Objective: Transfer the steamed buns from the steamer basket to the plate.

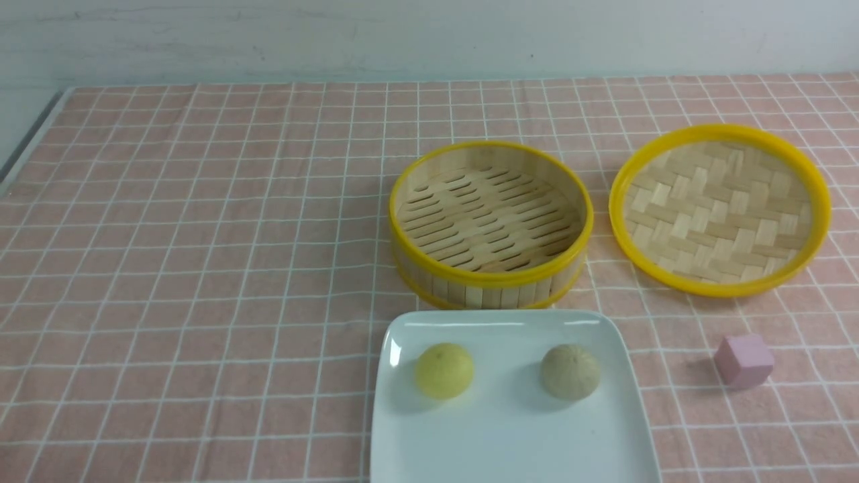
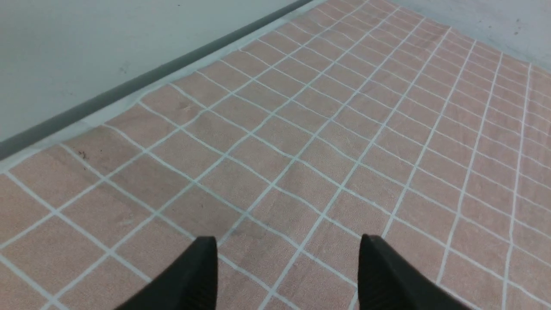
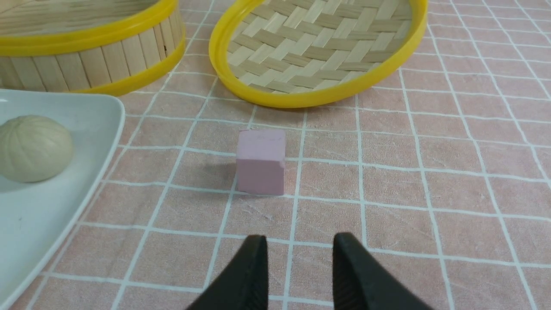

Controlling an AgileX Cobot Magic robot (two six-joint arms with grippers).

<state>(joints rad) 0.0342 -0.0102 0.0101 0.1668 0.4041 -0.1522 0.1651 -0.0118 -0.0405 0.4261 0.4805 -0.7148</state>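
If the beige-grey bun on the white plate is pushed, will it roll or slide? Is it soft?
The beige-grey bun sits dome-up on what looks like a flat base, so it would probably slide, not roll. The plate looks glossy, so it may skate easily. Its matte, pleated surface hints at a soft body, though that cannot be confirmed.

Woven lid (image 1: 719, 209) and pink cube (image 1: 743, 360), seemingly apart, on checked cloth (image 1: 201, 268)

Plate (image 1: 503, 443) runs off the front view's bottom edge, its near rim out of sight. Basket (image 1: 490, 292) wall hides the near strip of its own floor. In the right wrist view, basket, lid (image 3: 301, 101) and plate are all clipped by the frame. Left gripper (image 2: 287, 241) and right gripper (image 3: 300, 237): only the fingertips show.
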